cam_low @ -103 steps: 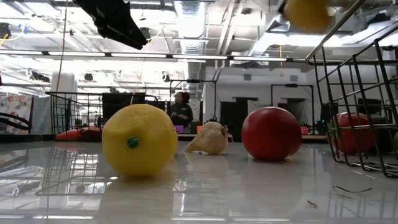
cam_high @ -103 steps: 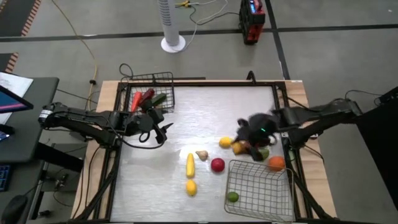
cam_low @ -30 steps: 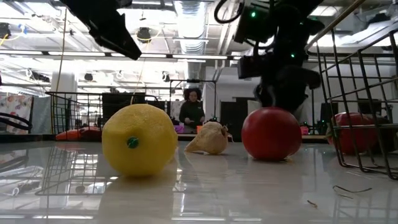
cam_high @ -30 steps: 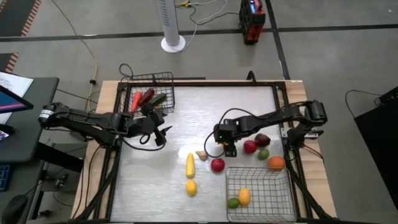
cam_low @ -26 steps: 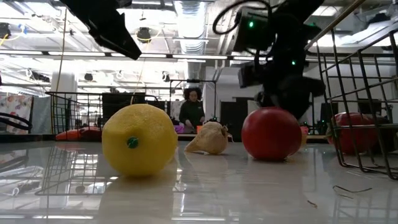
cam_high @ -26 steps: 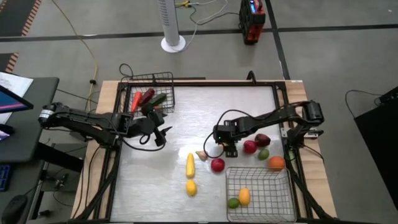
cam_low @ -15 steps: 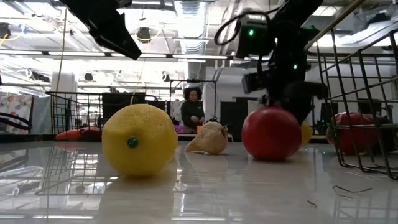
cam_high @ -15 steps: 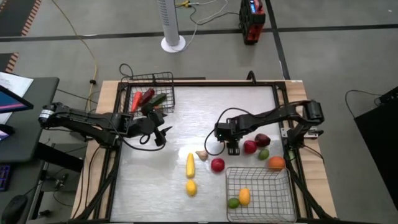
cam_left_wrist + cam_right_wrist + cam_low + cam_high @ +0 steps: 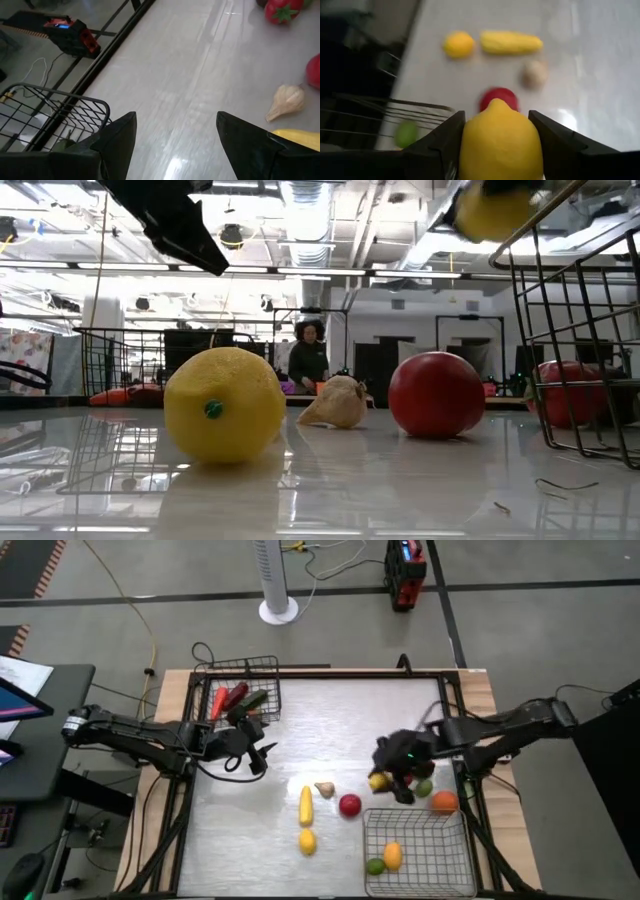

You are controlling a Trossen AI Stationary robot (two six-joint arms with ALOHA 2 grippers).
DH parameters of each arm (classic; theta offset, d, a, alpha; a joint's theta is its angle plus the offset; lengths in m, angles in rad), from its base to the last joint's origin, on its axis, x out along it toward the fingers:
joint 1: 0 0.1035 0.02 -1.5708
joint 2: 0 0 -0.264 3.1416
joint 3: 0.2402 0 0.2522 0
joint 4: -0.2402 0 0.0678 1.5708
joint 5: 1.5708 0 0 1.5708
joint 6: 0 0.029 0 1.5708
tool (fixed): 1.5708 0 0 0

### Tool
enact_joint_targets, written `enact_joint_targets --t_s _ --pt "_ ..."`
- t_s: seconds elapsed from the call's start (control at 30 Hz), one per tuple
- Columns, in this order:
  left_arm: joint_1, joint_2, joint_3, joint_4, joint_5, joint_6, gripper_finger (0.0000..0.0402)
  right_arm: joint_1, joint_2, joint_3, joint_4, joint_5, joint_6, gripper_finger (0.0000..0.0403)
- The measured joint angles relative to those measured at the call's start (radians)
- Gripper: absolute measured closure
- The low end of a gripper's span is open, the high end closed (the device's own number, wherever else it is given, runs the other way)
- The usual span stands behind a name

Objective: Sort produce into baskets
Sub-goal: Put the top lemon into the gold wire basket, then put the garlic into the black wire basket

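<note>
My right gripper (image 9: 395,783) is shut on a yellow lemon (image 9: 500,142), held high over the table just beyond the near-right wire basket (image 9: 440,870). The lemon also shows at the top of the low view (image 9: 495,208). That basket holds a green lime (image 9: 374,865) and an orange-yellow fruit (image 9: 393,856). My left gripper (image 9: 258,752) waits open and empty beside the far-left basket (image 9: 262,668), which holds red and green pieces. A corn cob (image 9: 306,805), a garlic bulb (image 9: 324,789), a red apple (image 9: 349,805) and another lemon (image 9: 307,841) lie on the table. My right gripper pinches the lemon by its two opposite sides (image 9: 470,145) between its two fingers (image 9: 445,142). The fingers slant down from above. The lemon is lifted clear of the table, well above the other fruit.
An orange (image 9: 444,802) and a green ball (image 9: 425,788) lie by the table's right rail, beside my right arm. A red strawberry-like piece (image 9: 281,10) shows in the left wrist view. A person (image 9: 308,360) stands in the room behind.
My right gripper was low at the table beside the garlic and the red apple. It has risen with the lemon and gone toward the table's right edge and the near-right basket. The lemon is now lifted clear. The other fruit stay in place.
</note>
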Motion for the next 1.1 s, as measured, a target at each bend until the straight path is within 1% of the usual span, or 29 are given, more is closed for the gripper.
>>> enact_joint_targets --t_s 0.13,0.2,0.23,0.3,0.4,0.5,0.6,0.7,0.8,0.97,1.03,1.1 --pt "0.000 0.000 0.000 0.036 0.008 -0.001 0.0138 0.138 -0.032 0.000 -0.012 0.000 0.155 0.0172" --pt "0.000 0.000 0.000 0.062 0.032 0.002 0.0138 0.199 -0.023 -0.010 -0.013 0.011 0.225 0.0170" --pt "0.000 0.000 0.000 0.076 0.053 0.002 0.0138 0.229 -0.015 -0.018 -0.011 0.033 0.256 0.0169" --pt "0.000 0.016 0.000 0.115 0.110 0.002 0.0138 0.276 0.003 -0.044 -0.006 0.076 0.332 0.0164" --pt "-0.001 0.065 0.000 0.169 0.216 0.003 0.0138 0.322 0.034 -0.072 -0.020 0.081 0.452 0.0149" --pt "-0.002 0.135 0.000 0.240 0.318 0.014 0.0138 0.365 0.048 -0.073 -0.021 0.082 0.515 0.0133" --pt "-0.015 0.226 0.000 0.322 0.390 0.029 0.0138 0.389 0.040 -0.072 -0.023 0.094 0.542 0.0123" --pt "-0.028 0.328 0.002 0.400 0.443 0.042 0.0138 0.407 0.003 -0.072 -0.024 0.159 0.543 0.0118" --pt "-0.033 0.429 0.042 0.406 0.485 0.083 0.0138 0.411 -0.050 -0.072 -0.074 0.243 0.526 0.0118" --pt "-0.032 0.584 0.149 0.406 0.557 0.178 0.0138 0.402 -0.152 -0.072 -0.169 0.441 0.496 0.0117" --pt "-0.032 0.645 0.189 0.398 0.583 0.231 0.0138 0.387 -0.178 -0.072 -0.191 0.481 0.485 0.0117" --pt "-0.033 0.694 0.226 0.384 0.586 0.279 0.0138 0.369 -0.195 -0.072 -0.205 0.504 0.471 0.0117"
